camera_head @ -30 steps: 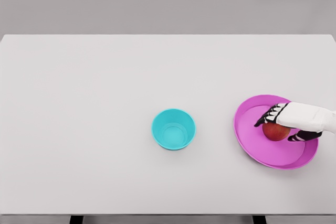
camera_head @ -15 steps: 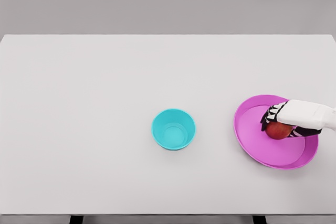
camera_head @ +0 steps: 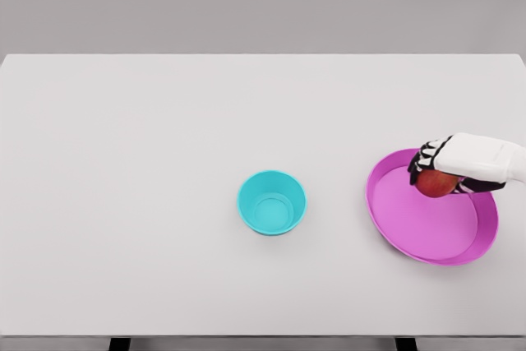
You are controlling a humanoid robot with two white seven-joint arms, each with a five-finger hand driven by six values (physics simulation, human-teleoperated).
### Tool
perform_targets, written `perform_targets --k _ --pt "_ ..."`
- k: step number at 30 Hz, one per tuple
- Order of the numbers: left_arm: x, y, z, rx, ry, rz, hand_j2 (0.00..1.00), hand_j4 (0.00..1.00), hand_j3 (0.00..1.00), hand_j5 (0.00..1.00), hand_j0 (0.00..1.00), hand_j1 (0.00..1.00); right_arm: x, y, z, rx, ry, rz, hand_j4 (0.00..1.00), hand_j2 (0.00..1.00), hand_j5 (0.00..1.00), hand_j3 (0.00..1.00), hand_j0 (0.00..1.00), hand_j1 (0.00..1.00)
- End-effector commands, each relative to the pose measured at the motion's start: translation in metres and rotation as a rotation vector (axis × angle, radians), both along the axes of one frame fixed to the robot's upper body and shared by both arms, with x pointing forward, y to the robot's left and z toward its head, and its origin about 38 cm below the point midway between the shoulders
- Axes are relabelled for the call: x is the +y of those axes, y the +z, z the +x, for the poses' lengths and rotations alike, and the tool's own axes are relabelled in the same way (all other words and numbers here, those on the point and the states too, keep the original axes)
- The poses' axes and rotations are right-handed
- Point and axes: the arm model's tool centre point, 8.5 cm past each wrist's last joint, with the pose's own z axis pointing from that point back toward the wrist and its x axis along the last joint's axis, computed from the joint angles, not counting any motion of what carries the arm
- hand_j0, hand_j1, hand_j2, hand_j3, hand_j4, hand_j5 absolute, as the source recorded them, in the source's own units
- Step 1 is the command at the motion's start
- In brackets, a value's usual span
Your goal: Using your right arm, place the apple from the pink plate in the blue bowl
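right hand [camera_head: 460,166] closed around apple [camera_head: 436,182] | apple now raised off pink plate [camera_head: 427,232], higher than half a second ago | grasp looks secure | blue bowl [camera_head: 272,202] well apart to the left | next: carry across

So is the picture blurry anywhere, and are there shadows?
Head view: evenly lit and sharp, no glare. The blue bowl and pink plate cast only faint, soft shadows on the white table; the apple in the right hand looks a bit soft-edged.
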Motion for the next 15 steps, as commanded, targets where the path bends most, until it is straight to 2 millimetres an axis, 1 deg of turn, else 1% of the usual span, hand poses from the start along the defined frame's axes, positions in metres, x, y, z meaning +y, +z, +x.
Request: perform_targets --k 1,4,6,9,13,15 --pt "0.0 0.0 0.0 0.0 0.0 0.0 1.0 1.0 1.0 1.0 1.0 1.0 0.008 0.004 -0.002 -0.009 0.024 0.013 0.57 0.57 0.57 0.57 0.57 0.57" --pt "0.0 0.0 0.0 0.0 0.0 0.0 1.0 1.0 1.0 1.0 1.0 1.0 0.023 0.007 -0.005 -0.024 0.062 0.031 0.57 0.57 0.57 0.57 0.57 0.57" --pt "0.0 0.0 0.0 0.0 0.0 0.0 1.0 1.0 1.0 1.0 1.0 1.0 0.032 0.015 -0.006 -0.045 0.092 0.037 0.56 0.56 0.56 0.56 0.56 0.56" --pt "0.0 0.0 0.0 0.0 0.0 0.0 1.0 1.0 1.0 1.0 1.0 1.0 0.039 0.019 -0.006 -0.058 0.111 0.046 0.56 0.56 0.56 0.56 0.56 0.56" --pt "0.0 0.0 0.0 0.0 0.0 0.0 1.0 1.0 1.0 1.0 1.0 1.0 0.055 0.023 -0.01 -0.075 0.155 0.07 0.56 0.56 0.56 0.56 0.56 0.56" --pt "0.0 0.0 0.0 0.0 0.0 0.0 1.0 1.0 1.0 1.0 1.0 1.0 0.059 0.025 -0.009 -0.085 0.162 0.079 0.56 0.56 0.56 0.56 0.56 0.56"
